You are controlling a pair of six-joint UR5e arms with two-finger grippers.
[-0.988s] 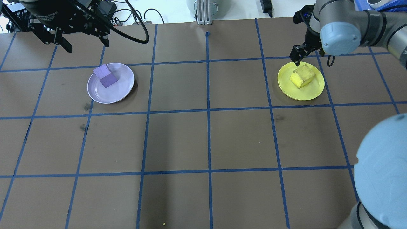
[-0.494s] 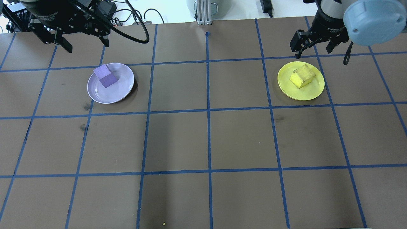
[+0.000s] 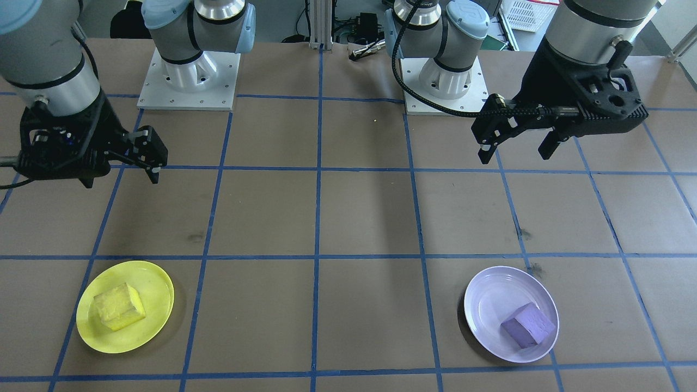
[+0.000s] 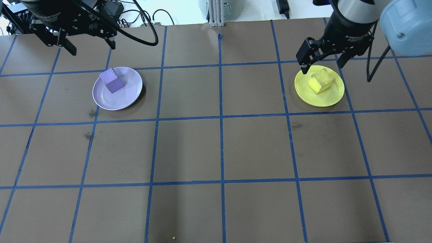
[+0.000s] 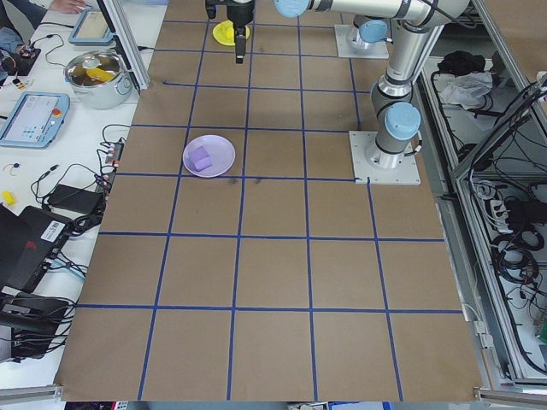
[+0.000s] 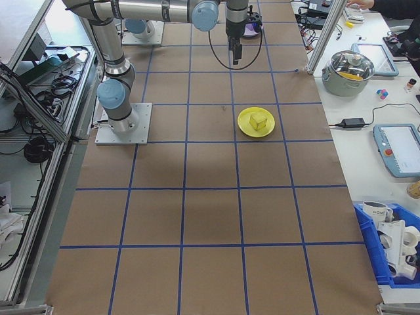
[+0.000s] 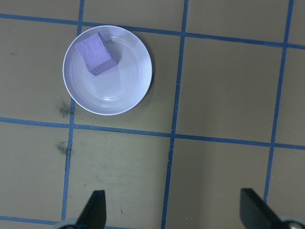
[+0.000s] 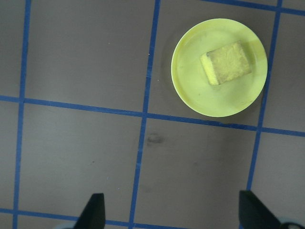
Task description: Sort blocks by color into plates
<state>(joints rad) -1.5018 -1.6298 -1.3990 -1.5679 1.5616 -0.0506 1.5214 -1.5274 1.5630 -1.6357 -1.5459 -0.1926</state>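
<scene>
Evidently the right gripper (image 4: 322,61) has lifted away from the yellow plate (image 4: 334,98) over the last second and hangs above its 12 o'clock rim, fingers apart and empty. Yellow block (image 4: 321,81) rests on that plate; purple block (image 4: 112,80) sits at 11 o'clock on the lavender plate (image 4: 126,99). Left gripper (image 4: 90,42) is unchanged, spread open and empty. Sorting appears complete.

There are two plates on the counter (image 4: 219,148): one lavender plate (image 4: 130,96) and one yellow plate (image 4: 332,96). There are two blocks, one purple block (image 4: 112,80) lying in the lavender plate and one yellow block (image 4: 321,81) lying in the yellow plate, so each plate holds exactly one. Two robot arms show, each ending in one hand: the left hand (image 4: 90,47) and the right hand (image 4: 322,62)
</scene>
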